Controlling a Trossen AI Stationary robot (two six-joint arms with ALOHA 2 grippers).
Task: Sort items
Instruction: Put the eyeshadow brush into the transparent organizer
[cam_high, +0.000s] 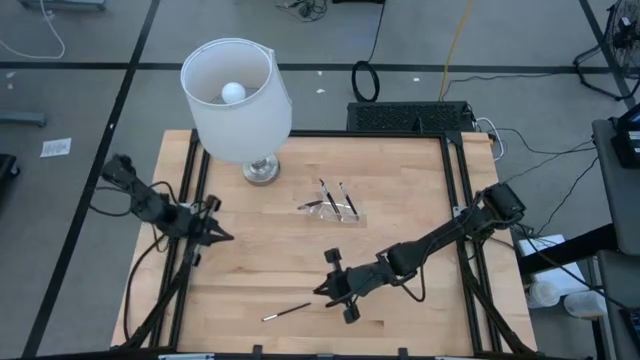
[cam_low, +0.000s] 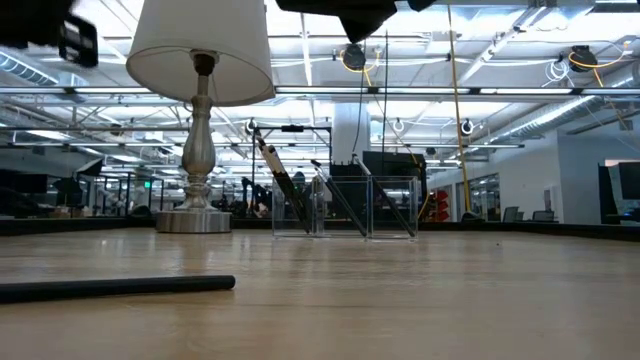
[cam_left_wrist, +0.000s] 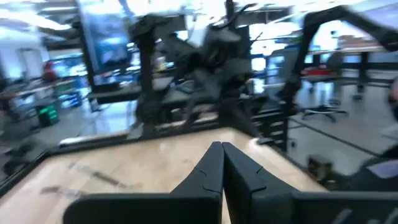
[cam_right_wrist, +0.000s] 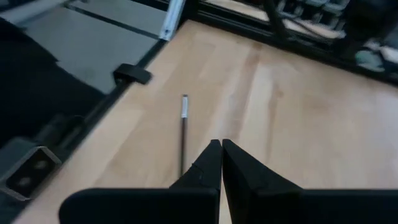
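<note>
The thin dark stick with a silvery tip (cam_high: 287, 311) looks light, stiff, slippery; mid-shaft suits the empty, closed right claw (cam_high: 322, 290). Left claw (cam_high: 228, 237) closed, empty.

On my overhead feed a lamp (cam_high: 238, 100) with a white shade stands at the far left of the wooden desk (cam_high: 400, 200), its bulb showing inside. A clear plastic tray (cam_high: 335, 208) sits near its metal base. Beyond the far edge I see a black box-like case and cables (cam_high: 366, 80) on the grey floor.
</note>
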